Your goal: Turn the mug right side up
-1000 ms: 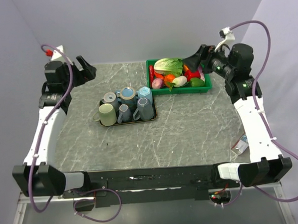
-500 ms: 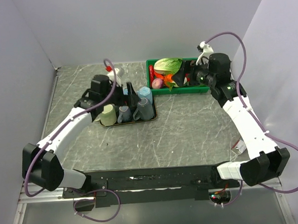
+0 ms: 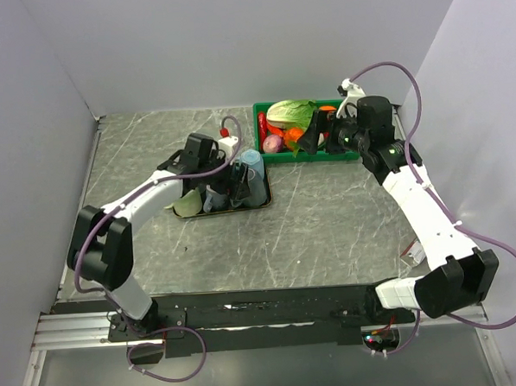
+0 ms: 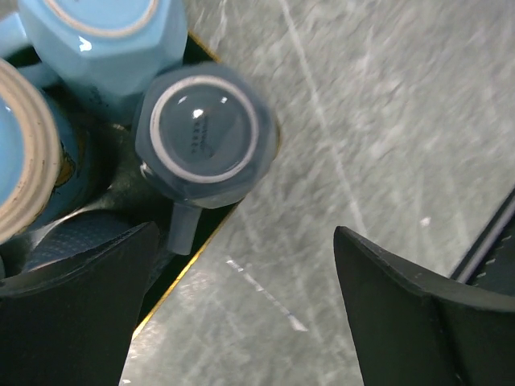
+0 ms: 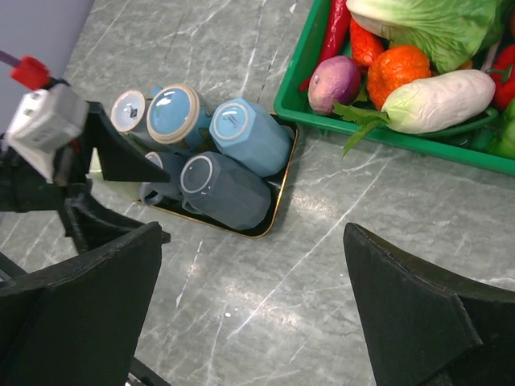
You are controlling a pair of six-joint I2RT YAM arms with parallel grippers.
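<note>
Mug point(image 4: 205, 133) is looking like glossy glazed ceramic, bench point(image 4: 386, 121) is showing a smooth marble-look top with slight sheen, crate point(image 5: 386, 135) is looking like shiny green plastic.

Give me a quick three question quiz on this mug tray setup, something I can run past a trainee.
1. True or false: the dark grey mug at the tray's corner stands upside down, base facing up.
2. Pick one. The left gripper is: A, shut on a mug's handle; B, open above the tray, holding nothing; C, resting on the bare table.
3. Short answer: are the right gripper's jaws open or shut?

Key: 1 true. 2 B. 3 open.
</note>
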